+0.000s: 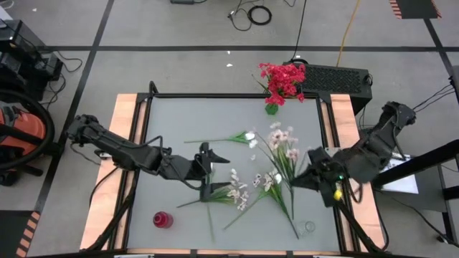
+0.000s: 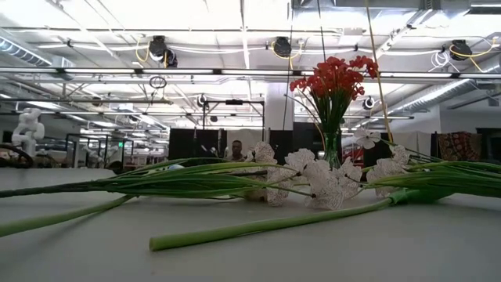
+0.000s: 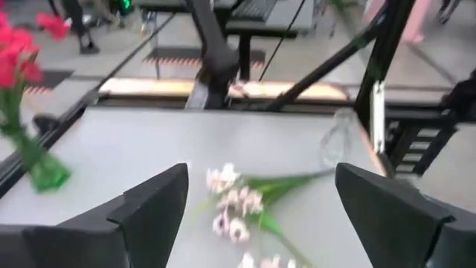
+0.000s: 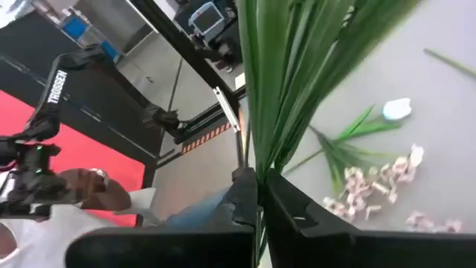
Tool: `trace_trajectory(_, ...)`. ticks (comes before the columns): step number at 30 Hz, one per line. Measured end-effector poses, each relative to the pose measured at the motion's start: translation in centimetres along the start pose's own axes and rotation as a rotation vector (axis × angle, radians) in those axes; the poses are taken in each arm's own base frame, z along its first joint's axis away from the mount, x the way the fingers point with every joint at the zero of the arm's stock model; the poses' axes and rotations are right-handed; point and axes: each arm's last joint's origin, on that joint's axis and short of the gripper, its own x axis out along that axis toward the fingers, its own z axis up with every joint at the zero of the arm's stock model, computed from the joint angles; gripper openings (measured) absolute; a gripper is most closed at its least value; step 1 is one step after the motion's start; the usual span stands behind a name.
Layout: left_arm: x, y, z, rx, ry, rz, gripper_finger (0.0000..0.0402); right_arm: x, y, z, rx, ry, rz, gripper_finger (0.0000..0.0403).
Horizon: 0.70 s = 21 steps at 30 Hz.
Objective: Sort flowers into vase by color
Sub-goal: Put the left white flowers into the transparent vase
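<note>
Red blossoms stand in a green vase at the table's far edge, also in the low view. Pale pink-white sprays and a white tulip bud lie flat on the grey table. My left gripper is open, its fingers apart just left of a pale spray. My right gripper is shut on the green stems of a pale spray. A red vase and a clear glass vase stand near the near edge. My right gripper pinches a bundle of green stems and leaves between its two fingers, about midway along the spray. It comes from the table's right side, with the fingers across the stems. The blossoms point toward the far edge. Whether the stems are off the table cannot be told.
Loose long stems cross the table's middle and near part. A dark box sits beyond the far right corner. Wooden strips run along both table sides. The clear vase lies beyond the left gripper's fingers.
</note>
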Motion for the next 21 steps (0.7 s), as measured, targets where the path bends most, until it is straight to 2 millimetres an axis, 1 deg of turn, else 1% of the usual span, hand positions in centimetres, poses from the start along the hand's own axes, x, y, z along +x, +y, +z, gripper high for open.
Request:
trace_trajectory(5, -0.6, -0.4, -0.5, 0.02, 0.042, 0.035, 0.033, -1.4, 1.7, -2.8, 0.049, 0.002, 0.026, 0.0001)
trace_trajectory(11, -0.8, -0.6, -0.8, 0.013, 0.069, 0.049, 0.0329, -2.3, 3.5, -6.5, 0.027, 0.005, 0.041, 0.0)
trace_trajectory(13, -0.8, -0.8, -0.9, 0.01, 0.07, 0.054, 0.0329, -2.5, 4.0, -7.8, -0.016, 0.008, 0.039, 0.0)
trace_trajectory(16, -0.9, -0.9, -0.9, 0.009, 0.069, 0.051, 0.0329, -2.4, 4.4, -9.5, -0.168, 0.019, 0.035, 0.0)
trace_trajectory(19, -0.9, -0.8, -0.9, 0.007, 0.069, 0.052, 0.0329, -2.3, 4.2, -11.1, -0.281, 0.053, -0.004, 0.0)
trace_trajectory(21, -0.9, -0.8, -0.9, 0.006, 0.068, 0.054, 0.0329, -2.4, 3.8, -11.7, -0.33, 0.061, -0.037, 0.0)
